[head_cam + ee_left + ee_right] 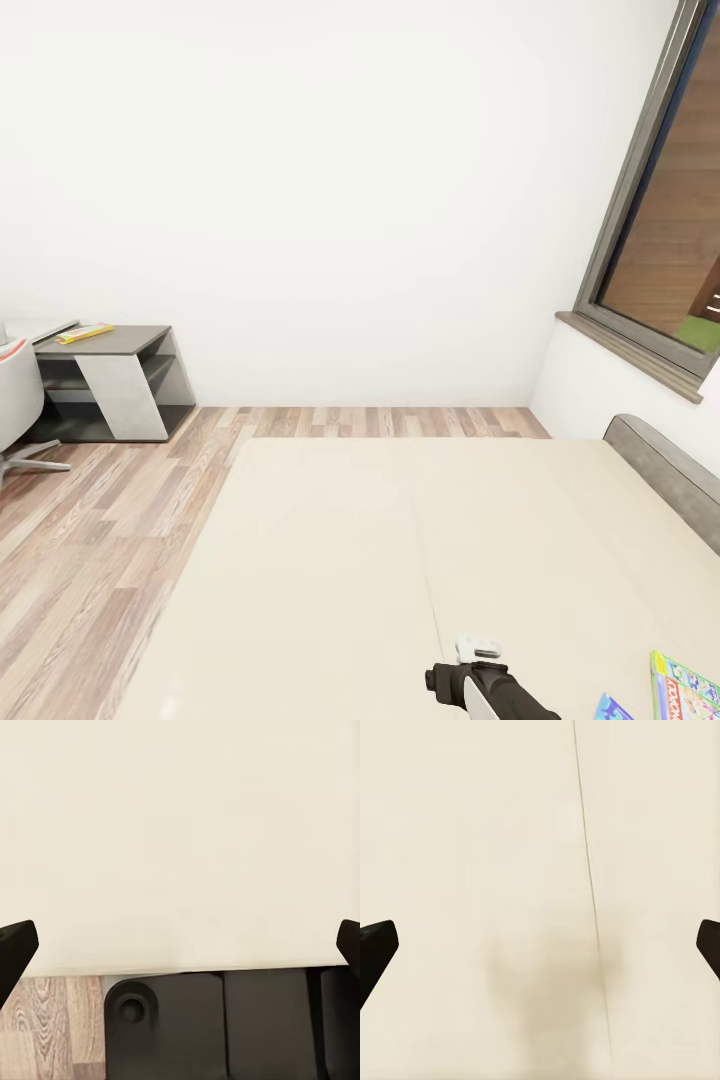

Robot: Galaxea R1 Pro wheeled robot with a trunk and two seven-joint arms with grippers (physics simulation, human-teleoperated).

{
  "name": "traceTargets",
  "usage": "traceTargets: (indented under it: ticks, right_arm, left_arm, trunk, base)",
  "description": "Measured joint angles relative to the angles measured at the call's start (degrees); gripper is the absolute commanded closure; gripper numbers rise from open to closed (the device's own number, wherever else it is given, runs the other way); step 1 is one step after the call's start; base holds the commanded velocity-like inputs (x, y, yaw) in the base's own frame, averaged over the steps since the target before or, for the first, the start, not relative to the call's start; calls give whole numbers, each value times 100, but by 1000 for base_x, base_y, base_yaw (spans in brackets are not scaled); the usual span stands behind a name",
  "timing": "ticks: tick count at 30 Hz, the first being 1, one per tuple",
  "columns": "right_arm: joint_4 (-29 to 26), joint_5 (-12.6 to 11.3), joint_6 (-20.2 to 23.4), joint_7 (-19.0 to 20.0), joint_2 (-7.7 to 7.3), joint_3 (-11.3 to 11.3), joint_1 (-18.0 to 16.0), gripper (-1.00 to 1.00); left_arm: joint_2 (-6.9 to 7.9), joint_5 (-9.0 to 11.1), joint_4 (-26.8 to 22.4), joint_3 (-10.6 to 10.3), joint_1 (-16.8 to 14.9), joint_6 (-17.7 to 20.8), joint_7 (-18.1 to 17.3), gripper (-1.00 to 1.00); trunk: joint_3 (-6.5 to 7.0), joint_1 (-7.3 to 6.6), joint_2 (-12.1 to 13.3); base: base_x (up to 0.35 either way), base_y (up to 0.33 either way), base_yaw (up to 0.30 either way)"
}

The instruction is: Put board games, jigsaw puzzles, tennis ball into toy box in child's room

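Both claws spread, empty, over bed (420, 560). Board games (685, 690) at frame's lower right edge; risk: right claw (540, 945) reach overshoots, shoves them off.

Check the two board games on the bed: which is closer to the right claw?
The blue board game, cut off at the frame's lower edge. The green-bordered board game lies farther right of the right claw, by the mattress edge.
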Motion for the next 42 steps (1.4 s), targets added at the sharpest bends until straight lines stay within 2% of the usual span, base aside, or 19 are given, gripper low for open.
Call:
traceTargets:
  ticks: [42]
  right_arm:
    - [0,0,0,-8,6,1,0,-100]
  left_arm:
    - [-5,-2,0,-10,0,1,-7,-100]
  trunk:
    - [0,0,0]
  base:
    - [-12,0,0]
